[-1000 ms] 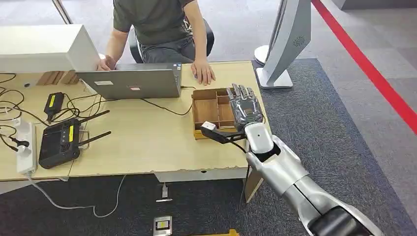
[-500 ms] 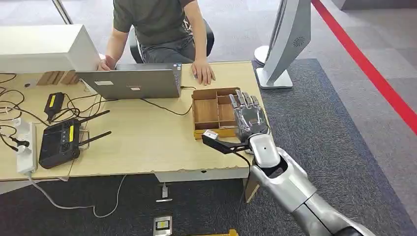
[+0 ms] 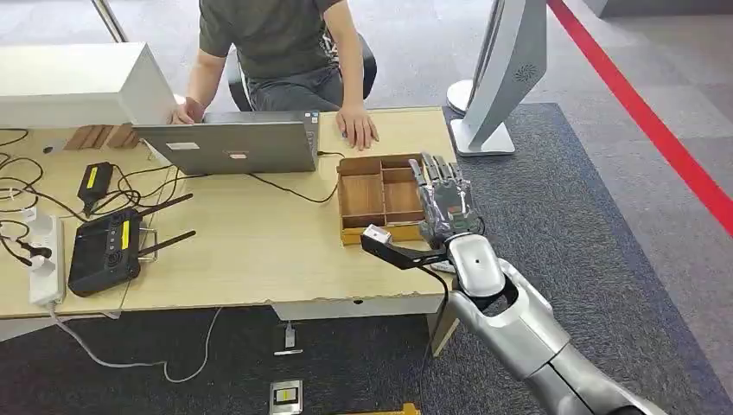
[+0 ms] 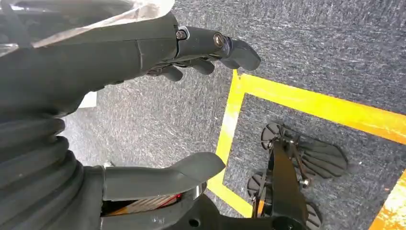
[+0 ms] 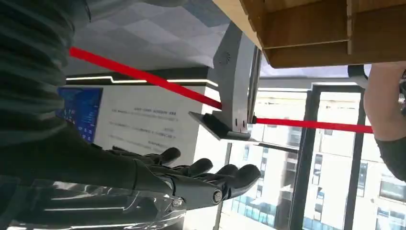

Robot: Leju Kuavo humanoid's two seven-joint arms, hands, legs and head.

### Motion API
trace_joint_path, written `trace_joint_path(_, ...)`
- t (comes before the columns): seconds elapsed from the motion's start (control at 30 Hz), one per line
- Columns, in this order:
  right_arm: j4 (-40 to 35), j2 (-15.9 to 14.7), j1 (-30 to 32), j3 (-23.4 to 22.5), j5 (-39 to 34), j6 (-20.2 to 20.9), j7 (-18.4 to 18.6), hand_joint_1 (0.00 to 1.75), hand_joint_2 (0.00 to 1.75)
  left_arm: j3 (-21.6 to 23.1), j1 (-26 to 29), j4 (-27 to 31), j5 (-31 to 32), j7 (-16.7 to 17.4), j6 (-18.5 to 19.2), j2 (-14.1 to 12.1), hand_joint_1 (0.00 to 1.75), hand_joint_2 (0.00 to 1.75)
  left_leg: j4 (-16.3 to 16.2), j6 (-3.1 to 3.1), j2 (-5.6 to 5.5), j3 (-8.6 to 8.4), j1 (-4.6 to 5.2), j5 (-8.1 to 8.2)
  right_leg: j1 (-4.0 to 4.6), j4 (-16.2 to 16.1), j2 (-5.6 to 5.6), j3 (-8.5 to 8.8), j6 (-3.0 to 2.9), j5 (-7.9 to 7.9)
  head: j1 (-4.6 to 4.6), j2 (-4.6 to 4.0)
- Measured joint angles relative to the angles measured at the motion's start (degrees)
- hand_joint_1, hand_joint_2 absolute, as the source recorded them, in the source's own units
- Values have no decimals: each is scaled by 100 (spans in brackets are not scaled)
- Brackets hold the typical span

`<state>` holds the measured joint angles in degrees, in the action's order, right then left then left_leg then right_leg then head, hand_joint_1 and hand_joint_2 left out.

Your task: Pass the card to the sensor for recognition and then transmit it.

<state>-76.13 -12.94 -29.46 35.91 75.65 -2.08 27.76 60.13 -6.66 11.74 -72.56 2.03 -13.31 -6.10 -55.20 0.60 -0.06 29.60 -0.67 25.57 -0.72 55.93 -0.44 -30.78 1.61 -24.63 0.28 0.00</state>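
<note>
Right hand (image 3: 445,203) open-fingered beside wooden tray (image 3: 363,197) — holding nothing.

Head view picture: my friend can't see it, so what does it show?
A silver robot arm's right hand, fingers straight, hovers by a brown wooden compartment tray on a light wooden table. Behind a grey laptop sits a person.

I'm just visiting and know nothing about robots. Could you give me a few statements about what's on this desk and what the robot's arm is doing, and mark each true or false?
1. The right robot hand is over the wooden tray. True.
2. The laptop is closed flat. False: it stands open.
3. A person's hand rests on the desk. True.
4. The black controller lies inside the wooden tray. False: it lies near the desk's left end, apart from the tray.
</note>
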Motion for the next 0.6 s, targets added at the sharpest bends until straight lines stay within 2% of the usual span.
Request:
trace_joint_path(0.23,-124,-57,81,-2,-63,125,17,0,175,2,-1,0,41,0,31,-4,0,175,0,0,0,2,0,0,0,0,0,1,0,0,0,0)
trace_joint_path(0.33,-41,-7,71,28,-107,42,-29,0,175,-2,-2,0,-105,-33,31,-4,0,175,1,0,0,3,-1,0,0,0,0,0,0,0,0,0)
trace_joint_path(0.47,342,122,-36,101,-96,-212,-72,0,175,-118,-2,0,-310,-118,0,0,0,175,1,0,-4,6,-2,0,0,1,-1,0,0,0,0,0)
trace_joint_path(0.6,1097,363,-249,153,-127,-529,-199,0,175,-162,-6,0,-297,-114,-9,2,0,175,1,2,-3,5,-2,-2,1,1,-1,0,0,0,-2,0)
